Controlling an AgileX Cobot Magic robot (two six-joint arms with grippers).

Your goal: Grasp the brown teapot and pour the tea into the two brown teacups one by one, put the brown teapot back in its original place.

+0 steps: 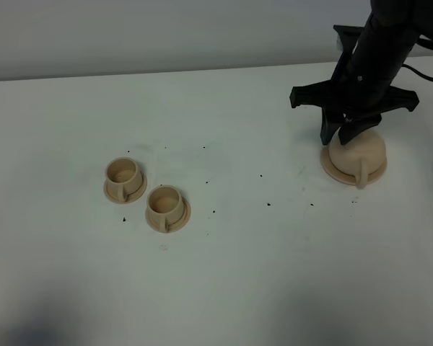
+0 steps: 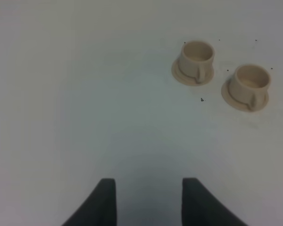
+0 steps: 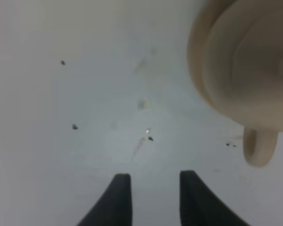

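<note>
**Bench** (image 1: 216, 288): white, carrying only the tea set and scattered dark specks (image 1: 268, 204).

**Right arm** (image 1: 375, 50): reaches in over the far right corner and hangs low above the pot. The right claw (image 3: 154, 176) has its fingers apart with only bare bench between them. The pot sits off to one side of that gap, so nothing is held. Judgement: this is the approach for the grasp, and lining up on the handle is yet to be done.

**Brown teapot** (image 1: 361, 153): upright near the right edge, seated squarely on its wide saucer (image 1: 330, 170), the place it must return to. Its loop handle (image 1: 361, 176) faces the near edge, which leaves it open to the claw. Its contents cannot be seen.

**Left claw** (image 2: 148, 180): fingers apart and empty, hanging clear of the work and looking toward the cups.

**Teacups**: the first teacup (image 1: 123, 173) and second teacup (image 1: 164, 202) stand just beside each other, left of the bench's middle and well apart from the pot. Each rests on a small saucer (image 1: 115, 196). Both mouths are up, ready for pouring, and both appear empty.
</note>
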